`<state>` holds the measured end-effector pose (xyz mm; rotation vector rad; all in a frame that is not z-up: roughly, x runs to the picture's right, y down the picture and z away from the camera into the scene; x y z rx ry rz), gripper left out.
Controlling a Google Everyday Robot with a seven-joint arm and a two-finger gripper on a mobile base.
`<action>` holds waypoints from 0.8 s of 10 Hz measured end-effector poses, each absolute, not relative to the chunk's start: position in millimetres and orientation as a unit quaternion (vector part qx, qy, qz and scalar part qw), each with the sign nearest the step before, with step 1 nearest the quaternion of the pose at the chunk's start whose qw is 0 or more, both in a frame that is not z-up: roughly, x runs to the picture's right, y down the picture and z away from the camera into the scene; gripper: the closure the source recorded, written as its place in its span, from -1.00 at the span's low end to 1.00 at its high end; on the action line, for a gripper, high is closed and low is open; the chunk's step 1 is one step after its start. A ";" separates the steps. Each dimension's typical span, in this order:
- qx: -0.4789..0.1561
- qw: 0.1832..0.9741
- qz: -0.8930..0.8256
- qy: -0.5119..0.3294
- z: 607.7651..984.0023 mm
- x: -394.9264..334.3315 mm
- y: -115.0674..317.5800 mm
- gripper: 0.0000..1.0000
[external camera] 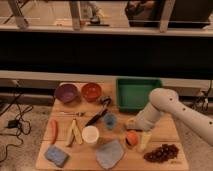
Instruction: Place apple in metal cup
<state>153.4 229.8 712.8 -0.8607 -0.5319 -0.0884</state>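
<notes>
The apple (131,138), small, round and orange-red, lies on the wooden table (170,131) right of centre. My gripper (131,124) is at the end of the white arm (162,104), which reaches in from the right. The gripper hovers just behind and above the apple, very close to it. A small bluish-grey cup (110,120), which looks like the metal cup, stands upright a little to the left of the gripper. A white cup (90,134) stands in front of it, to the left.
A green tray (137,94) stands at the back right, with an orange-red bowl (91,91) and a purple bowl (66,92) at the back left. A carrot (53,130), blue sponge (55,155), grey cloth (110,153), dark grapes (161,152) and black utensil (99,114) lie about.
</notes>
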 end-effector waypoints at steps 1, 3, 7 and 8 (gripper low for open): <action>-0.411 0.875 -0.039 -0.254 713.0 155.8 229.3 -0.60; -0.413 0.875 -0.032 -0.251 717.4 156.9 229.5 -0.60; -0.409 0.879 -0.022 -0.245 719.1 163.8 226.3 -0.60; -0.407 0.880 -0.019 -0.245 718.5 165.7 224.9 -0.60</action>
